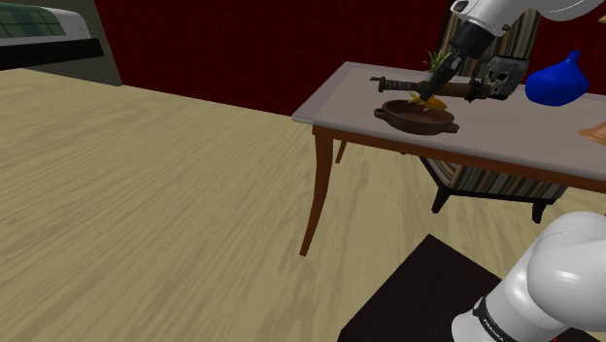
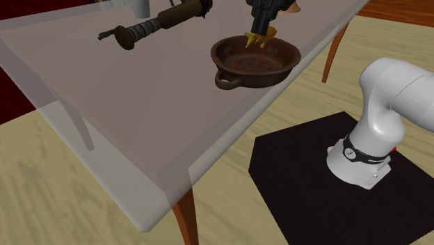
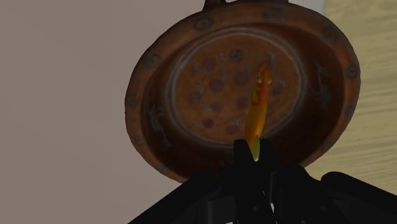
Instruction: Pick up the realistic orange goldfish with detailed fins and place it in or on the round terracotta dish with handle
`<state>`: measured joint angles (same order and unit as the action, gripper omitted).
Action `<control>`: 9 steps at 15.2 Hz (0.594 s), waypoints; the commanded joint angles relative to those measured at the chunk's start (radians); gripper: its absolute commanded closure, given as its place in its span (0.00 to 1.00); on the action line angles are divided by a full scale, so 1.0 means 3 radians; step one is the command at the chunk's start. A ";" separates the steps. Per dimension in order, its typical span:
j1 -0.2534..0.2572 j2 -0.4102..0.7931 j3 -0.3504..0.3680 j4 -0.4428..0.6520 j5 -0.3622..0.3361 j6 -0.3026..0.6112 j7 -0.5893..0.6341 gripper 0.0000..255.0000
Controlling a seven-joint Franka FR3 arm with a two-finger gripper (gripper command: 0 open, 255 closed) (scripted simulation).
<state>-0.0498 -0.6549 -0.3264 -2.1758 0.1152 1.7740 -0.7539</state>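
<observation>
An orange goldfish (image 3: pixel 257 109) hangs clasped between my black fingers, straight above the round brown terracotta dish (image 3: pixel 159 102). The dish has painted spots inside and a small handle on its rim. In the shoulder view my gripper (image 1: pixel 427 95) hovers just over the dish (image 1: pixel 403 121) with the fish (image 1: pixel 427 99) at its tip. From the second exterior view the gripper (image 2: pixel 259 33) holds the fish (image 2: pixel 261 39) over the far rim of the dish (image 2: pixel 233 69).
A dark club-like object (image 1: pixel 427 85) lies behind the dish on the table (image 1: pixel 495 131). A blue vase (image 1: pixel 555 82) and a small mask-like figure (image 1: pixel 501 76) stand further along. A striped armchair (image 1: pixel 486 180) is behind the table. The table edge (image 2: pixel 104 188) is near.
</observation>
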 commanded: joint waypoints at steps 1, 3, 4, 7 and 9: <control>0.0000 0.0000 0.0000 0.0000 0.0000 0.0000 0.0000 0.00; 0.0000 0.0000 0.0000 0.0000 0.0000 0.0000 0.0000 0.00; 0.0000 0.0000 0.0000 0.0000 0.0000 0.0000 0.0000 0.00; -0.0001 0.0003 -0.0011 0.0113 -0.0006 -0.0111 0.0002 0.00; 0.0001 0.0024 -0.0037 0.0354 -0.0013 -0.0333 0.0003 0.00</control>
<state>-0.0484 -0.6452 -0.3344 -2.1028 0.1135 1.7112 -0.7538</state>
